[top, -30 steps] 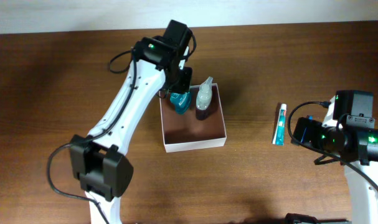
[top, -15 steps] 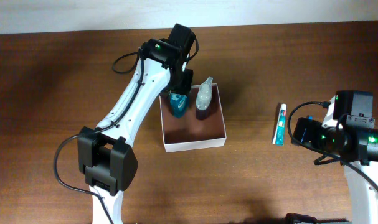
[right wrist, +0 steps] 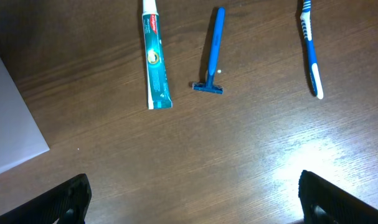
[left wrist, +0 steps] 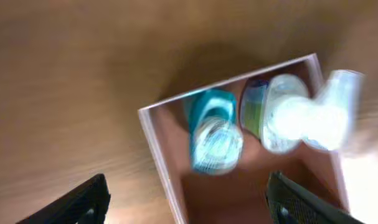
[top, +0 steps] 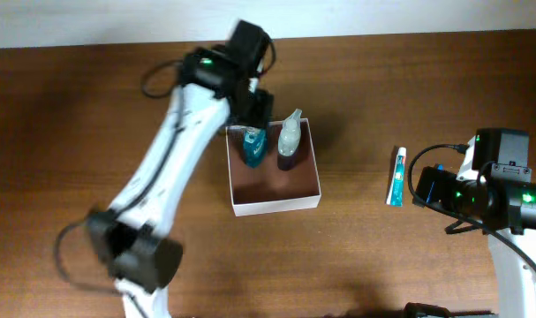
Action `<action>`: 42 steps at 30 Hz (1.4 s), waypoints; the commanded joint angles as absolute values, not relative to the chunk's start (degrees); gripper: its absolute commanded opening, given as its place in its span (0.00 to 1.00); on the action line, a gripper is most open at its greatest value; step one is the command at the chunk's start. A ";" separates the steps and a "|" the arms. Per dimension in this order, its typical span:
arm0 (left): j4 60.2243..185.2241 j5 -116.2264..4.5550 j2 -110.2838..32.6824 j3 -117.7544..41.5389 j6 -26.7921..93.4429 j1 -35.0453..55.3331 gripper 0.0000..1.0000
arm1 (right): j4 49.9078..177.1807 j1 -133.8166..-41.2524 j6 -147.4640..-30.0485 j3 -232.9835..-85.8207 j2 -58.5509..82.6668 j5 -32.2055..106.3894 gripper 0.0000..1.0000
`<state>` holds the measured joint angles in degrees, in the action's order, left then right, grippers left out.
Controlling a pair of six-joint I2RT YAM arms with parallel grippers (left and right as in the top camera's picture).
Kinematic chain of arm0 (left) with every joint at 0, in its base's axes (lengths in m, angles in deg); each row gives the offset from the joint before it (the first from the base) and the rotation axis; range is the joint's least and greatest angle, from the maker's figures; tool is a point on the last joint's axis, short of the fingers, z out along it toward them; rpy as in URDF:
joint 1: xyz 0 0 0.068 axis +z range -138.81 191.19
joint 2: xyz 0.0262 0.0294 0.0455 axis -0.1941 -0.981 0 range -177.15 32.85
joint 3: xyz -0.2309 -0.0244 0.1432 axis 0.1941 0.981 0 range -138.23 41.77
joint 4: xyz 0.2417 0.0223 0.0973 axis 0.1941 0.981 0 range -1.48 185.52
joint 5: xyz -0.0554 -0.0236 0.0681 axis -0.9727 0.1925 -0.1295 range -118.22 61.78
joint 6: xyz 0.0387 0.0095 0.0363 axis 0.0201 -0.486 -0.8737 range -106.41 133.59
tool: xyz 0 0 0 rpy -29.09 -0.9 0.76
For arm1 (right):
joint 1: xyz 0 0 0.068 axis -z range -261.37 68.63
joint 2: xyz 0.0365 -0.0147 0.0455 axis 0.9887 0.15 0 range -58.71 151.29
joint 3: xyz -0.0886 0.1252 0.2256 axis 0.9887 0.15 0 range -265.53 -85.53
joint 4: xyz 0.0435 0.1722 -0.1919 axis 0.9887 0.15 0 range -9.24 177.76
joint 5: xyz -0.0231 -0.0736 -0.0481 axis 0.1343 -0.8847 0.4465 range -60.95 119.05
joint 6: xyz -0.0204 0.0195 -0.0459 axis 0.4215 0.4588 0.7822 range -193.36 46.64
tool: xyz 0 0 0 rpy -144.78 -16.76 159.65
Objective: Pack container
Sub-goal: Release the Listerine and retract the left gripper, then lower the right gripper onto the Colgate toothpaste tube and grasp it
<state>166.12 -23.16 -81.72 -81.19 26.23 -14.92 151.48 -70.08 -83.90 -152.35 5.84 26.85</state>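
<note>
The container is a shallow white-walled box with a reddish-brown floor, at the table's middle. Inside, along its back wall, stand a teal bottle and a clear spray bottle. My left gripper hovers open just above the teal bottle, at the box's back-left corner. The left wrist view looks down on the container, the teal bottle and the spray bottle, with my left gripper wide apart and empty. My right gripper hangs open over bare wood at the right.
A toothpaste tube, a blue razor and a blue toothbrush lie on the table ahead of my right gripper. Overhead, only the toothpaste tube shows beside the right arm. A white surface fills the right wrist view's left edge.
My left gripper has opened and let go of the teal bottle, which now stands in the container. The left arm has swung a little away. The right arm has not moved.
</note>
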 commanded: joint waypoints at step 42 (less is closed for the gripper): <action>158.97 -22.83 -46.75 -32.40 24.24 4.76 0.83 | 141.42 -74.76 -79.79 -168.53 56.70 31.84 0.99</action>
